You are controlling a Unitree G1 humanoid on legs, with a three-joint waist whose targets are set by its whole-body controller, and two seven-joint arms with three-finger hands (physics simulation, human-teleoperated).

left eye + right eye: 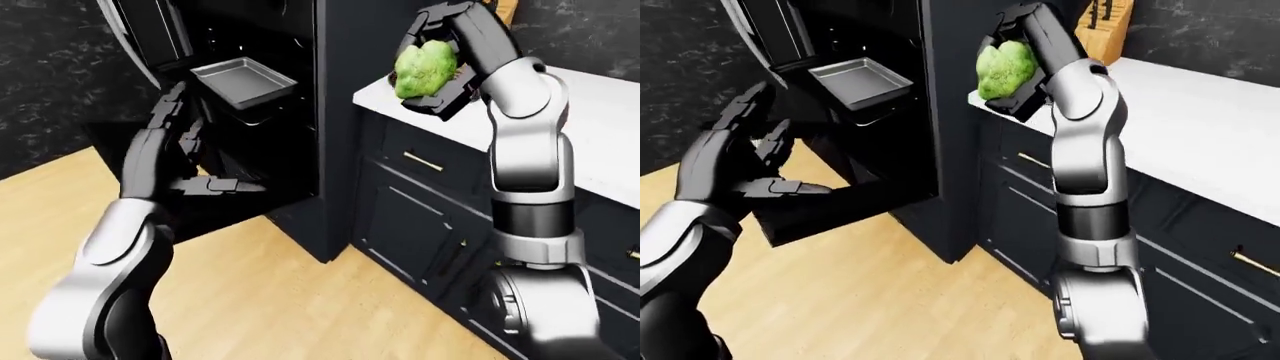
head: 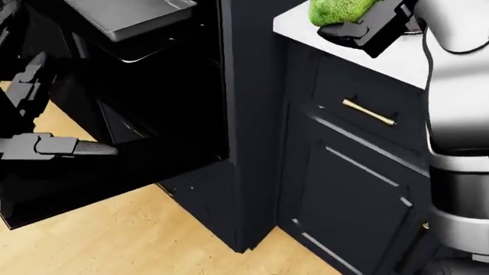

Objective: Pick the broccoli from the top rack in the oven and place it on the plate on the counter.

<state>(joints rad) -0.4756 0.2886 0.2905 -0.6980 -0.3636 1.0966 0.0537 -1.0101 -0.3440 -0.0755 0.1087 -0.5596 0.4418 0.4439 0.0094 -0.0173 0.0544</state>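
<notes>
My right hand (image 1: 432, 61) is shut on the green broccoli (image 1: 425, 69), held high beside the white counter's (image 1: 1200, 127) left end; the broccoli (image 2: 336, 10) also shows at the head view's top. The open oven (image 1: 240, 112) stands at the left, with a grey tray (image 1: 243, 79) pulled out on its top rack and the door (image 2: 114, 172) hanging down. My left hand (image 1: 740, 161) is open, fingers spread, in front of the oven door. Part of the plate shows on the counter behind my right hand.
Dark cabinets with a brass handle (image 2: 369, 112) sit under the counter. A wooden knife block (image 1: 1106, 34) stands on the counter at the top. Wooden floor (image 1: 300, 300) lies below, and a dark marbled wall (image 1: 50, 67) is at the left.
</notes>
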